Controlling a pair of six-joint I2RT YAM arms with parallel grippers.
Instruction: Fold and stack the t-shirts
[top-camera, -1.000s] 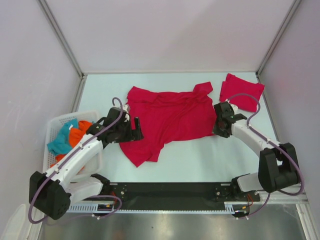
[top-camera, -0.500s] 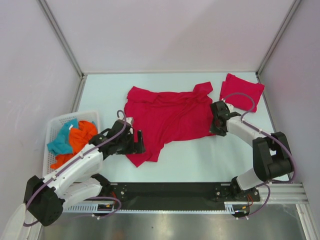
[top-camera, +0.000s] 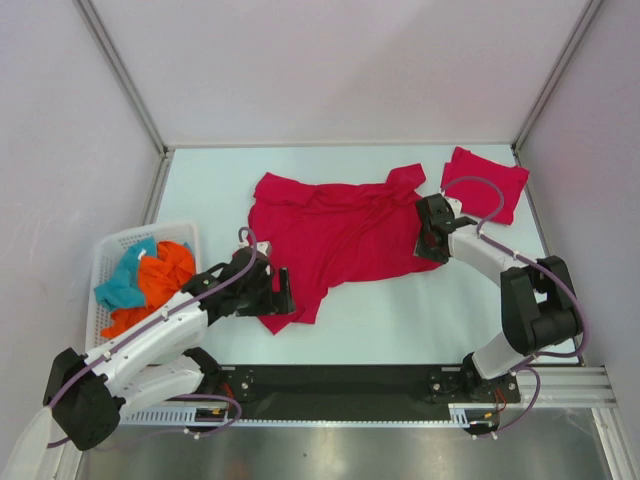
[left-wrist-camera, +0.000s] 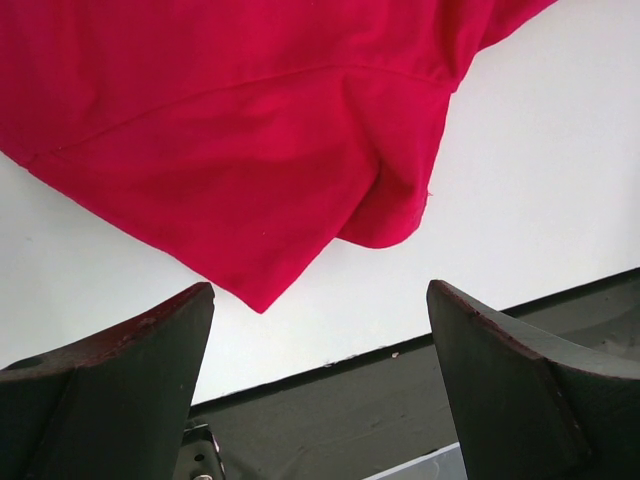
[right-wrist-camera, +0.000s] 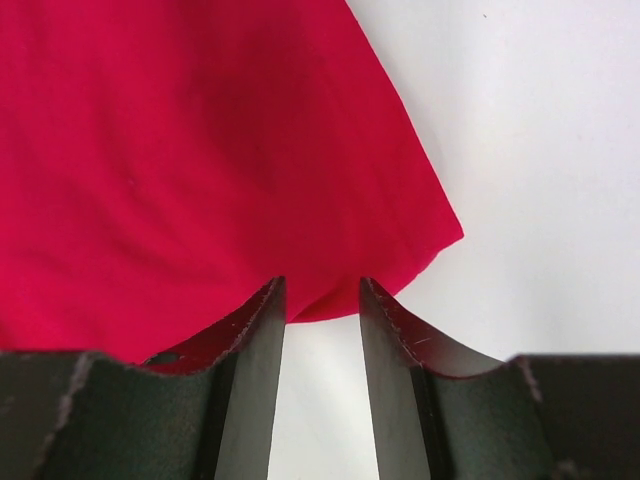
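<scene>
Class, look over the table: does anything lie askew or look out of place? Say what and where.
The spread t-shirt lies skewed and wrinkled in the middle, its near-left corner rumpled. The folded t-shirt at the far right looks neat by comparison.

White shells, black joints on the left arm (top-camera: 150, 335) and right arm (top-camera: 490, 262), and there's a purple cable (top-camera: 472, 179) looping off each. Up close, the left gripper (left-wrist-camera: 320, 288) shows dark, scuffed, wedge-shaped fingers (left-wrist-camera: 130, 390).

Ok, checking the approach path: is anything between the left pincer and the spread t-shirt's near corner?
Nothing visible: the left pincer stands open above the spread t-shirt, only air between them.
</scene>
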